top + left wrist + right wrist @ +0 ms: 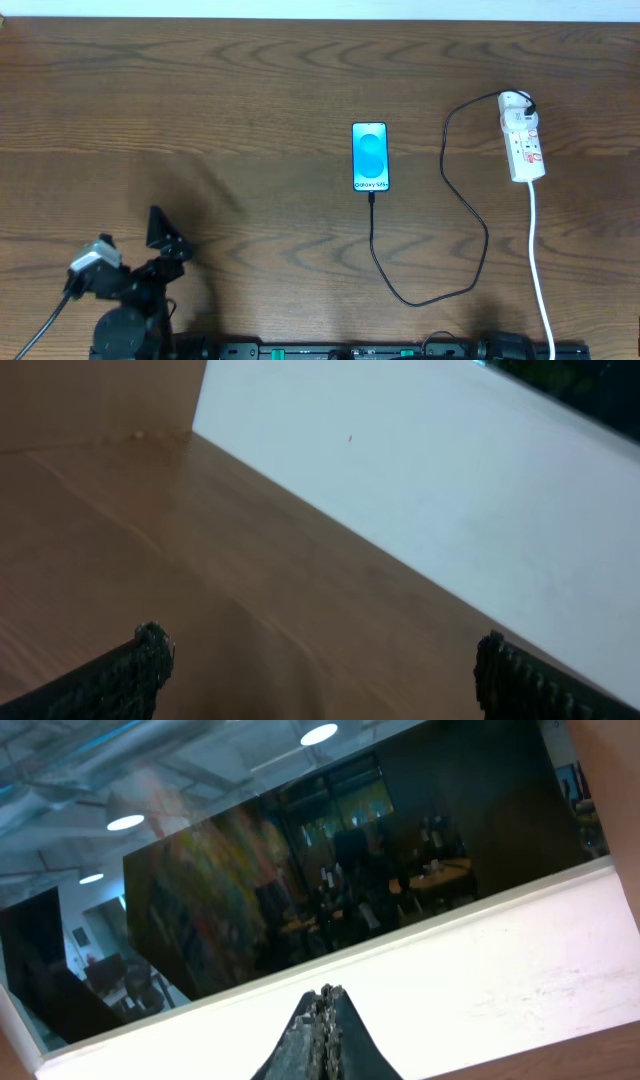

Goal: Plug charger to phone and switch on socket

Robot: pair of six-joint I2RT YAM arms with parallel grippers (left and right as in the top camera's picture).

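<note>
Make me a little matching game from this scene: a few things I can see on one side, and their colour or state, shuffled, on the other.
Things:
1. phone
2. socket
3. charger
4. left gripper

Descriptions:
A. white, elongated, on the right side of the overhead view
B. black, thin, lying in a long loop
C. lit blue, in the middle of the overhead view
D. open, with nothing between its fingers

Pairs: 1-C, 2-A, 3-B, 4-D
</note>
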